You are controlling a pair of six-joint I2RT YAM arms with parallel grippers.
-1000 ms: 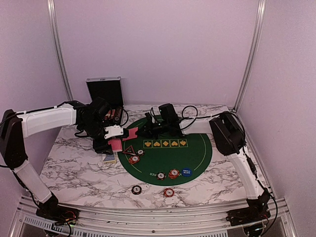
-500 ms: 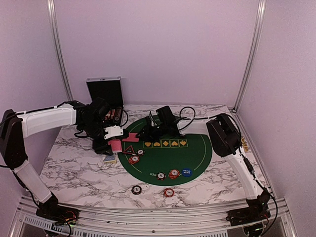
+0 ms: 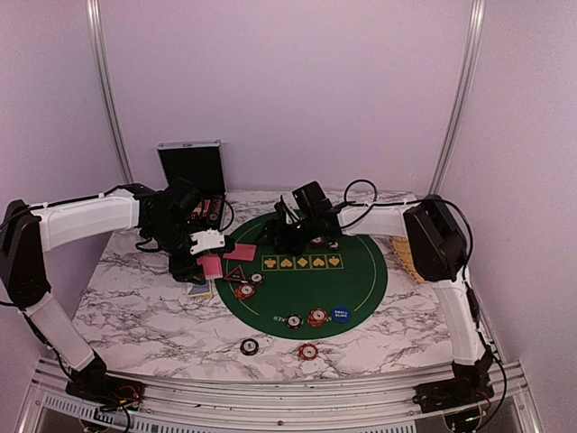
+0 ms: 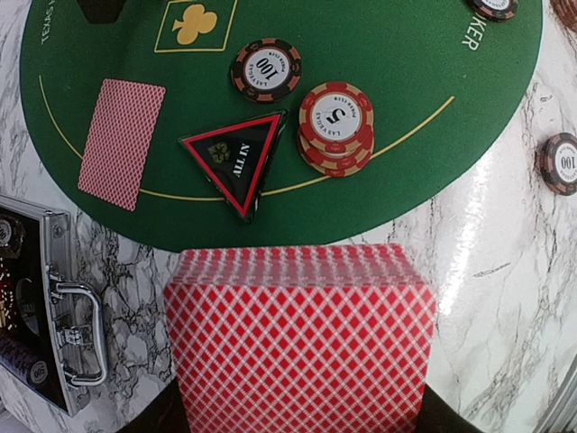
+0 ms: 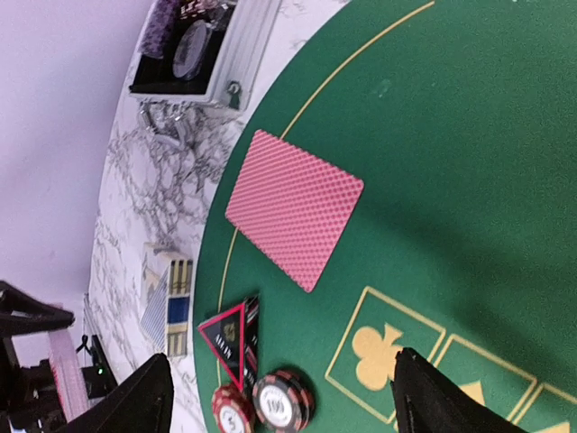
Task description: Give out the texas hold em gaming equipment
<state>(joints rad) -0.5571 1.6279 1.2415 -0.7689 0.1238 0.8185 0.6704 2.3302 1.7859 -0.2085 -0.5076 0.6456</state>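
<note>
A single pink-red-backed playing card [image 5: 294, 208] lies face down, flat on the far-left part of the round green felt mat [image 3: 352, 271]; the right gripper [image 5: 279, 365] has let it go, fingers spread and clear of it, whereas a second ago they pinched that card beside the deck; the left gripper [image 3: 204, 255] is clenched on a deck of red-lattice-backed cards [image 4: 302, 343], which mostly hides its fingers; beside the card lie a black triangular marker [image 4: 236, 161] reading "ALL IN", a black edge-striped chip [image 4: 266, 69] marked "100" and a red-orange chip stack [image 4: 335, 126] marked "5"; the mat's rim lettering is cut to "TEXAS" and "KER"; the blue disc [image 3: 341, 315] bears lettering too small to read; the black metal-edged case [image 3: 191, 167] stands open at the far left.
</note>
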